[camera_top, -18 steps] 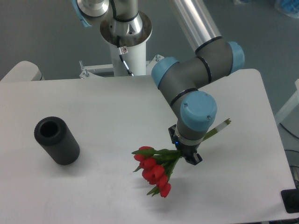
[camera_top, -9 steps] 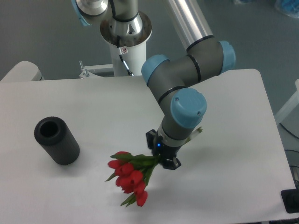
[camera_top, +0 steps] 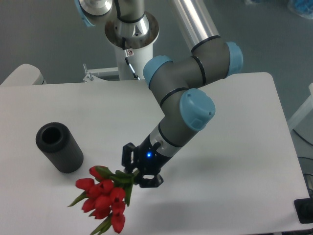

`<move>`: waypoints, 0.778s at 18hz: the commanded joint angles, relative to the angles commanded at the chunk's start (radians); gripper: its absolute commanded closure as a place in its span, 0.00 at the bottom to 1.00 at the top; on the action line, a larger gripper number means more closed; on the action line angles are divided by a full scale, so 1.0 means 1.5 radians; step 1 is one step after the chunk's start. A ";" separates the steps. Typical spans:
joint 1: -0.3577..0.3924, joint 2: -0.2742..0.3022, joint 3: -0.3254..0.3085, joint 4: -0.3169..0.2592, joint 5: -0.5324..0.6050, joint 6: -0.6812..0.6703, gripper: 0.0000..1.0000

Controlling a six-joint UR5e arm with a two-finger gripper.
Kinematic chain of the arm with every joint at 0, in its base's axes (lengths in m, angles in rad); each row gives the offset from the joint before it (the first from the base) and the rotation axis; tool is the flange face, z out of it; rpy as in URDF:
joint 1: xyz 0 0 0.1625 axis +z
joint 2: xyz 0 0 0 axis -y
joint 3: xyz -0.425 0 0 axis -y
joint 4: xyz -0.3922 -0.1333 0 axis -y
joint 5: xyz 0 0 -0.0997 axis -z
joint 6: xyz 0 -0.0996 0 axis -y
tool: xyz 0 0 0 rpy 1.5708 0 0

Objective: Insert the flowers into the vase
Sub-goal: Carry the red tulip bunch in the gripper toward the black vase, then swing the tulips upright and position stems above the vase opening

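The flowers [camera_top: 104, 197], a bunch of red tulip buds with green leaves, hang at the lower middle, held above the white table [camera_top: 98, 112]. My gripper [camera_top: 138, 170] is shut on the stems just right of the buds; the stems are hidden behind the fingers and wrist. The vase [camera_top: 59, 147], a matte black thick-walled cylinder with a round hole in its top, stands upright at the left. The bouquet's head is a little to the right of the vase and nearer the front edge, apart from it.
The arm's white base post [camera_top: 131, 44] stands at the back middle. The table's front edge runs just below the flowers. A dark object [camera_top: 304, 211] sits at the lower right corner.
My gripper has carried the flowers leftward and toward the front, from the table's right-middle to near the vase. The wrist has rotated. The vase has not moved.
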 joint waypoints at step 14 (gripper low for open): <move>0.009 0.036 -0.006 0.030 -0.269 -0.010 1.00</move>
